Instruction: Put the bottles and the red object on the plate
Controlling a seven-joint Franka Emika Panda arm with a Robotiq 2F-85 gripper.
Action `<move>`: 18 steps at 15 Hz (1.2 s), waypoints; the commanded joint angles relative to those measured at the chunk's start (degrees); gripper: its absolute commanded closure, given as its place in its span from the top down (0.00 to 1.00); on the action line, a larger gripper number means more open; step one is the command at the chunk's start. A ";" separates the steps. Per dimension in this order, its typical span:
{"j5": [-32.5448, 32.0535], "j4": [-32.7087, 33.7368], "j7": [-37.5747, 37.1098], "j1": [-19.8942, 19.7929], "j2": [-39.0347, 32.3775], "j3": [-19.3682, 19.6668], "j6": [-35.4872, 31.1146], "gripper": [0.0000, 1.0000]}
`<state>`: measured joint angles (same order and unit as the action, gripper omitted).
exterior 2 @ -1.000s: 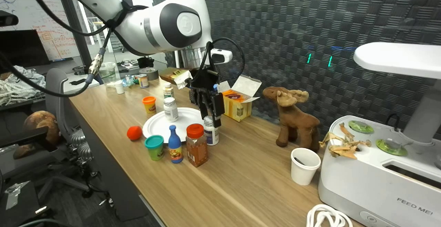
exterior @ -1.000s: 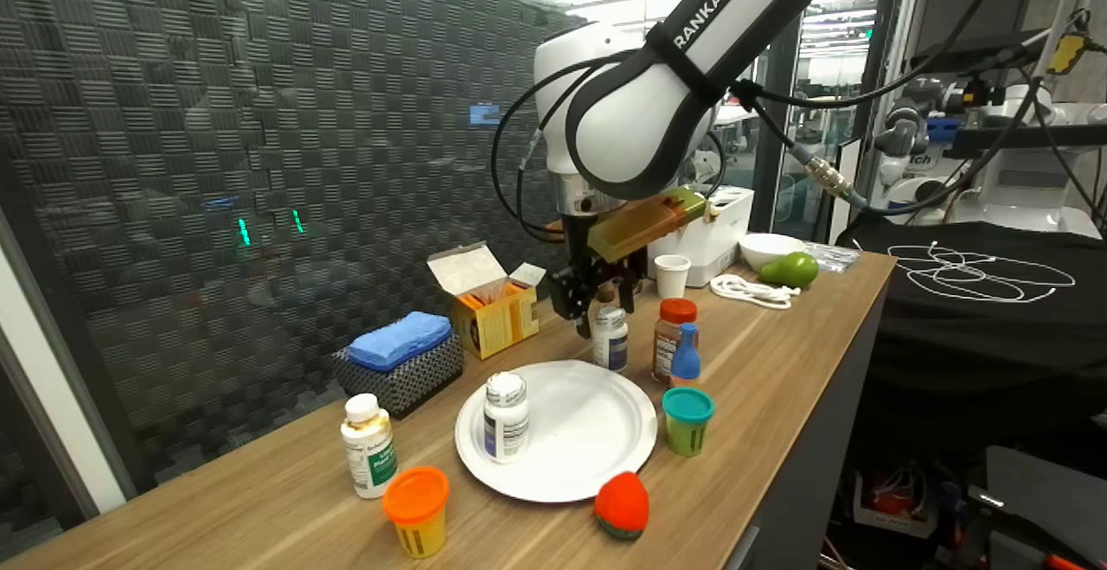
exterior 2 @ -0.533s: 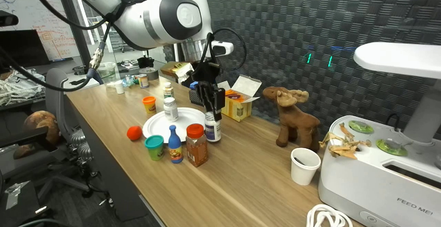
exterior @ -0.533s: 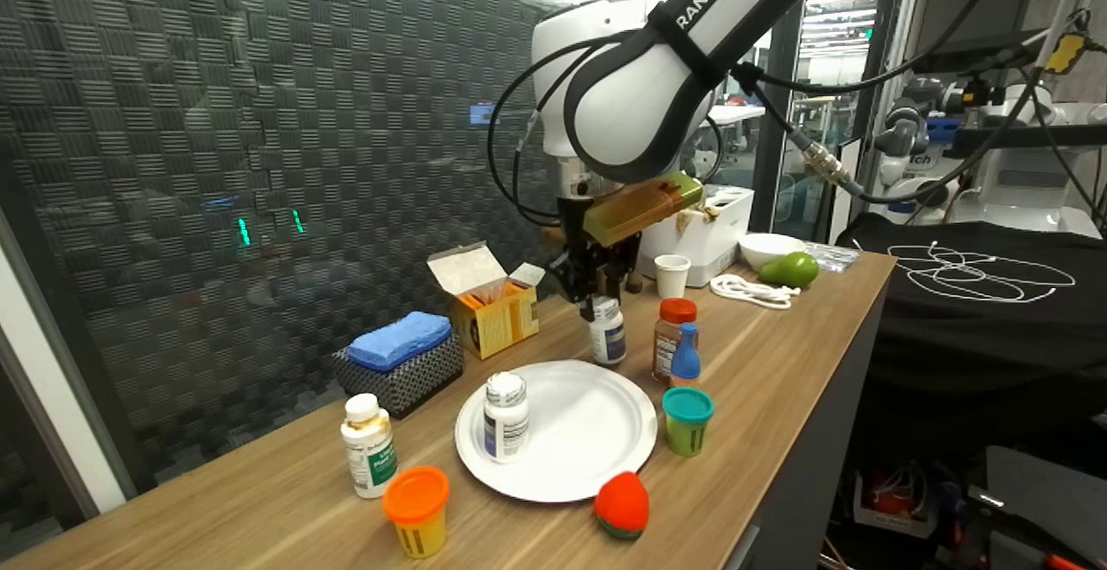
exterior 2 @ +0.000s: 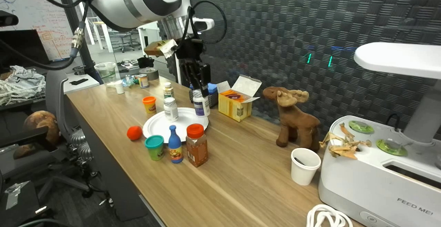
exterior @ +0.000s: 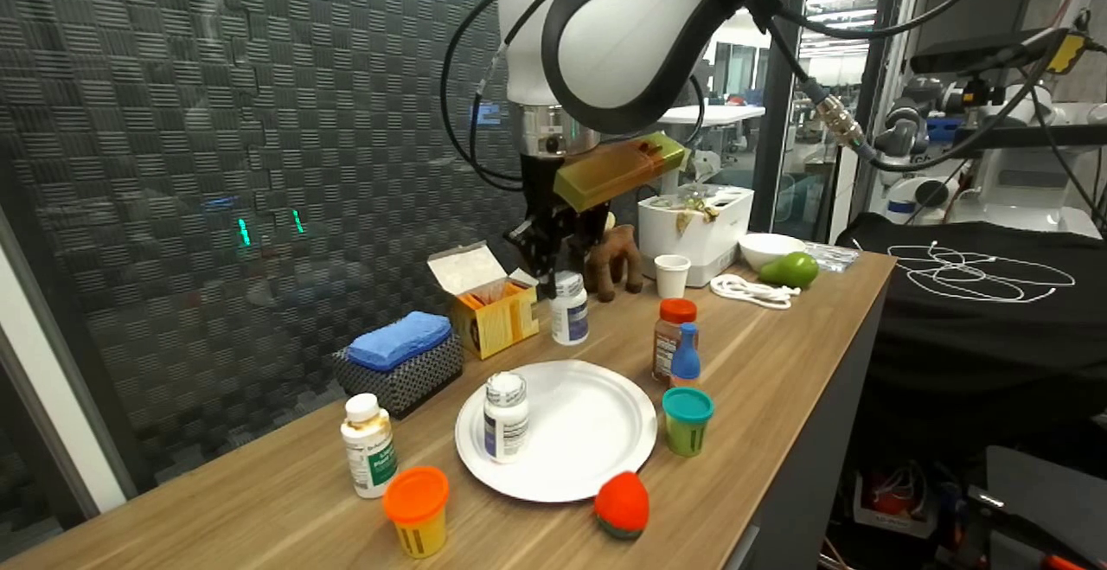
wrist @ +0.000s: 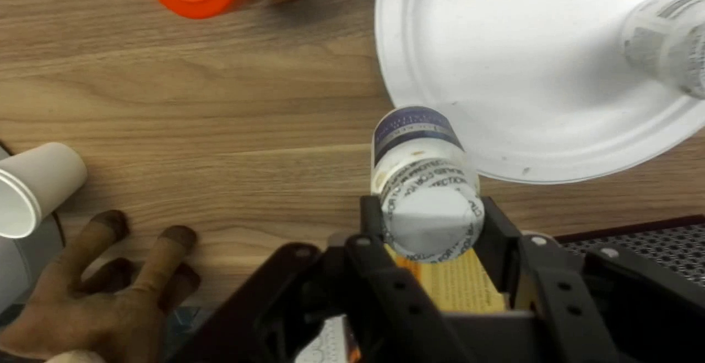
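My gripper (wrist: 428, 214) is shut on the cap of a white pill bottle (wrist: 416, 137) with a purple label. It holds the bottle upright, apparently above the counter, by the rim of the plate (exterior: 588, 432). Another white pill bottle (exterior: 506, 423) stands on the plate. The red object (exterior: 622, 503) lies at the plate's near edge. A green-label white bottle (exterior: 369, 449) and an orange-lidded jar (exterior: 418, 509) stand on one side. A teal-lidded green jar (exterior 2: 154, 147), a blue bottle (exterior 2: 175, 147) and a red-capped bottle (exterior 2: 197, 147) stand on the opposite side.
An open yellow box (exterior: 497, 315) stands close behind the held bottle. A dark mesh box (exterior: 406, 380) bears a blue cloth (exterior: 399, 341). A stuffed moose (exterior 2: 296, 120), a white cup (exterior 2: 305, 166) and a white appliance (exterior 2: 382, 175) stand further along the counter.
My gripper has closed on the white pill bottle and risen with it. The bottle has moved from beside the red-capped bottle toward the yellow box.
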<state>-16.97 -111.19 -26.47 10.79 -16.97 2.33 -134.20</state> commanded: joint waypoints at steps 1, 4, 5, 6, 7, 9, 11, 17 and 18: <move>0.73 -1.92 -0.87 1.31 1.76 -2.42 0.26 0.20; 0.44 -2.31 -2.69 2.42 0.57 -3.44 -0.97 0.20; 0.76 -2.49 -3.20 2.71 0.36 -3.66 -1.18 0.20; 1.38 -2.50 -3.67 2.89 -0.07 -4.03 -1.94 0.20; 1.51 -2.57 -4.23 3.11 -0.27 -4.21 -2.45 0.20; 2.02 -2.40 -5.10 3.48 -0.90 -4.56 -4.07 0.20; 2.31 -2.31 -5.73 3.88 -1.56 -4.62 -5.42 0.20; 2.10 -3.21 -7.30 4.65 -3.22 -3.79 -10.08 0.20; 2.24 -3.18 -7.60 4.65 -3.52 -3.64 -10.62 0.20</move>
<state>-15.22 -114.05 -32.67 14.71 -20.27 -2.14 -142.03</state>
